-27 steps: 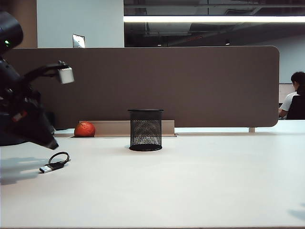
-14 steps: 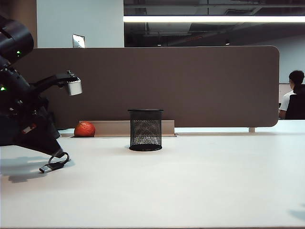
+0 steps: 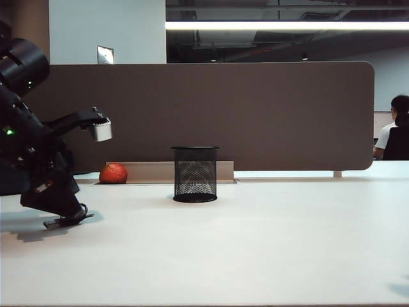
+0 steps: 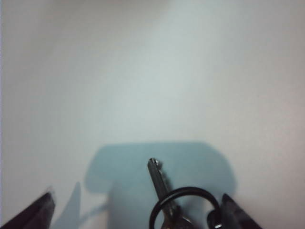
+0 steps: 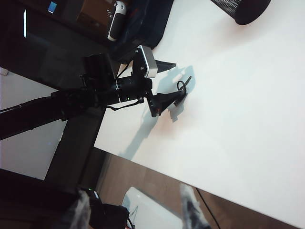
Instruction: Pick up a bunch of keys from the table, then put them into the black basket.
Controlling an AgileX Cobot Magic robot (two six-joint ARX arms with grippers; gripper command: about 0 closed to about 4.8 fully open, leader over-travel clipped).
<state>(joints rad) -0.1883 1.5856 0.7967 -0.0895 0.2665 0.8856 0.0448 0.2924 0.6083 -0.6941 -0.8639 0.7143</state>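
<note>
Counts: one bunch of keys point(image 4: 167, 206), one orange-red ball point(image 3: 113, 173), one black basket point(image 3: 195, 174), one seated person point(image 3: 397, 130) at far right behind the brown partition point(image 3: 255, 115). Two arms, only the left seen in the exterior view.

Left gripper point(image 3: 62, 219) is low at the left edge of the table point(image 3: 255, 256), tips down at the surface. Its jaws stand wide apart, nothing clamped; in the left wrist view the keys lie between the two dark fingertips point(image 4: 28, 217). A second ago this arm hung higher and farther left, with the keys in plain sight on the table; it has since come down over them and now mostly hides them.

Keys: thin black cord loop, one slim silver key blade pointing away from the gripper, lying flat in the gripper's shadow, well left of the basket.

Right gripper point(image 5: 138, 210): blurred at frame edge, held high off the table's edge, fingers spread, empty. Ball, basket unmoved.
</note>
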